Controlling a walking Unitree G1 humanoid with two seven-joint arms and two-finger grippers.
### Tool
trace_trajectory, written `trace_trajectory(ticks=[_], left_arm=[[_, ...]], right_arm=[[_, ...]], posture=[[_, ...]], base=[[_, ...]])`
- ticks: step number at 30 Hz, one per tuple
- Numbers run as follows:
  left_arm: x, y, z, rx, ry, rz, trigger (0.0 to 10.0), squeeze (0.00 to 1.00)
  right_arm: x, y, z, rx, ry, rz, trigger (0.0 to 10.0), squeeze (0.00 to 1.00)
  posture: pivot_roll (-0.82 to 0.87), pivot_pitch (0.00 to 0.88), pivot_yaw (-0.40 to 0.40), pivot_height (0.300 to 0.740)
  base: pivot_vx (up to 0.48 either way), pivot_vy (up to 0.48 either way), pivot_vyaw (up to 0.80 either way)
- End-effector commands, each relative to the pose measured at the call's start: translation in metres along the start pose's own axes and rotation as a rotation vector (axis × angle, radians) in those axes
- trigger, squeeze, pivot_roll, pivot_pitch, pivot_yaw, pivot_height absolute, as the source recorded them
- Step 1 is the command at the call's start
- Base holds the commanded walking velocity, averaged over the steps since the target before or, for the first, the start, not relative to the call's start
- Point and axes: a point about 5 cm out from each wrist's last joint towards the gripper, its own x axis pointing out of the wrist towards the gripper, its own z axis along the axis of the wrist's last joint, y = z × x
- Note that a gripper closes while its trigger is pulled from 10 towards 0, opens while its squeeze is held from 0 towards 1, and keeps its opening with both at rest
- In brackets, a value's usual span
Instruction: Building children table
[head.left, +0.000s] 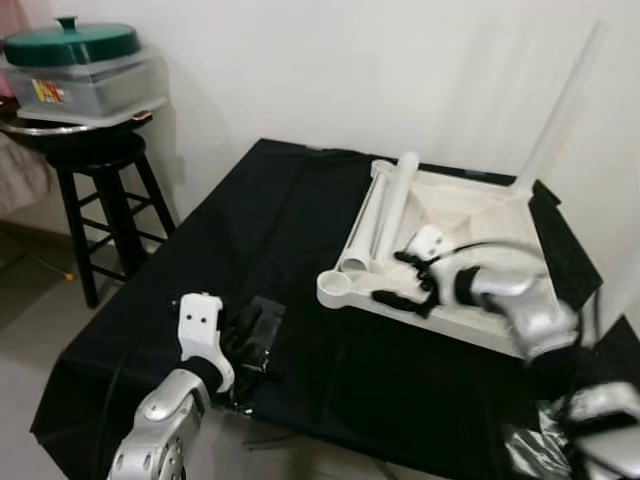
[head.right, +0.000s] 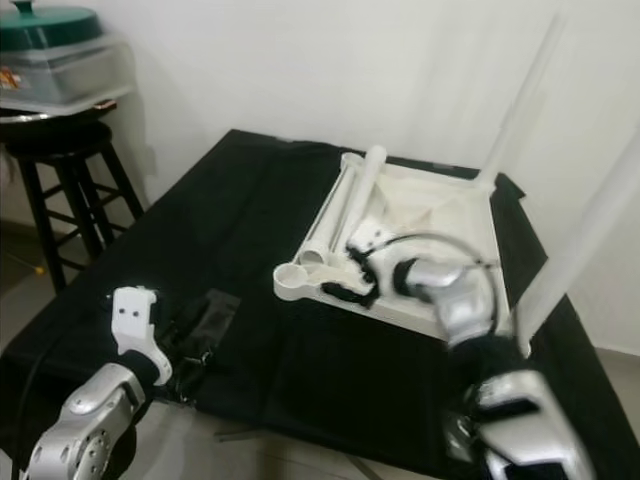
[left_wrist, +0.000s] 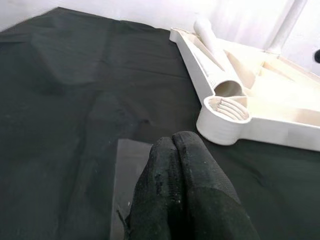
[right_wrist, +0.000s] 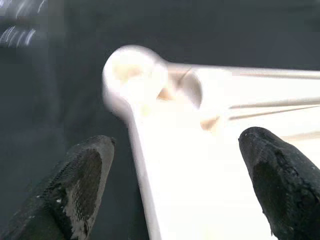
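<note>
The white tabletop is seen upside down on the black-draped table, two legs fitted upright, two loose legs lying inside. The right claw is spread at its near edge. The left claw is pressed together over the cloth.

A lived-in room of a home, by the look of it. A plain white wall backs a tabletop draped in black cloth. Off at ten o'clock a black wooden stool carries a round tray with a clear plastic storage box under a green lid. Pale tile floor runs beneath, and some pink fabric hangs at nine o'clock.
</note>
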Motion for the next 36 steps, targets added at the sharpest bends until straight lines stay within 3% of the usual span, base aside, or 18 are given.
trace_trajectory(ticks=[1,7,8,9,14,18,23,24,25,26,27,36], left_arm=[[0.000,-0.003,-0.002,-0.002,0.000,-0.007,10.0,0.00],[0.000,-0.003,-0.002,-0.002,-0.001,-0.007,10.0,0.00],[0.000,-0.004,-0.002,-0.002,-0.003,-0.007,10.0,0.00],[0.000,-0.004,-0.002,-0.002,-0.003,-0.007,10.0,0.00],[-0.002,-0.006,-0.002,-0.001,-0.004,-0.009,10.0,0.00],[-0.004,-0.007,-0.002,-0.001,-0.004,-0.010,10.0,0.00],[-0.005,-0.008,-0.002,-0.004,-0.005,-0.010,10.0,0.00],[-0.005,-0.009,-0.002,-0.005,-0.005,-0.010,10.0,0.00],[-0.005,-0.009,-0.002,-0.005,-0.005,-0.010,10.0,0.00],[-0.005,-0.009,-0.002,-0.005,-0.005,-0.010,10.0,0.00],[-0.005,-0.009,-0.002,-0.006,-0.005,-0.010,10.0,0.00],[-0.005,-0.010,-0.002,-0.010,-0.006,-0.007,10.0,0.00]], right_arm=[[0.004,0.008,-0.016,-0.011,0.083,0.122,10.0,0.00],[0.004,0.008,-0.023,0.008,0.119,0.160,10.0,0.00],[0.009,0.009,-0.034,0.009,0.189,0.169,10.0,0.00],[0.009,0.009,-0.034,0.009,0.189,0.169,10.0,0.00],[0.018,0.004,-0.043,0.018,0.288,0.051,10.0,0.00],[0.023,0.000,-0.037,0.040,0.263,-0.016,10.0,0.00],[0.028,0.004,-0.036,0.048,0.265,0.026,10.0,0.00],[0.030,0.008,-0.036,0.060,0.262,0.073,4.3,0.00],[0.032,0.011,-0.037,0.069,0.261,0.110,0.9,0.00],[0.032,0.011,-0.037,0.069,0.261,0.110,0.9,0.00],[0.032,0.014,-0.037,0.077,0.263,0.152,0.0,0.00],[0.027,0.019,-0.043,0.054,0.320,0.288,0.0,0.00]], posture=[[0.03,0.000,-0.109,0.740],[0.04,0.000,-0.113,0.740],[0.04,0.000,-0.117,0.740],[0.04,0.000,-0.117,0.740],[0.04,0.000,-0.119,0.740],[0.05,0.000,-0.122,0.740],[0.05,0.000,-0.125,0.740],[0.05,0.000,-0.126,0.740],[0.05,0.000,-0.127,0.740],[0.05,0.000,-0.127,0.740],[0.06,0.000,-0.127,0.740],[0.05,0.000,-0.129,0.740]], base=[[0.000,0.000,0.00],[0.000,0.000,0.00],[0.000,0.000,0.00],[0.000,0.000,0.00],[0.000,0.000,0.00],[0.000,0.000,0.00],[0.000,0.000,0.00],[0.000,0.000,0.00],[0.000,0.000,0.00],[0.000,0.000,0.00],[0.000,0.000,0.00],[0.000,0.000,0.00]])
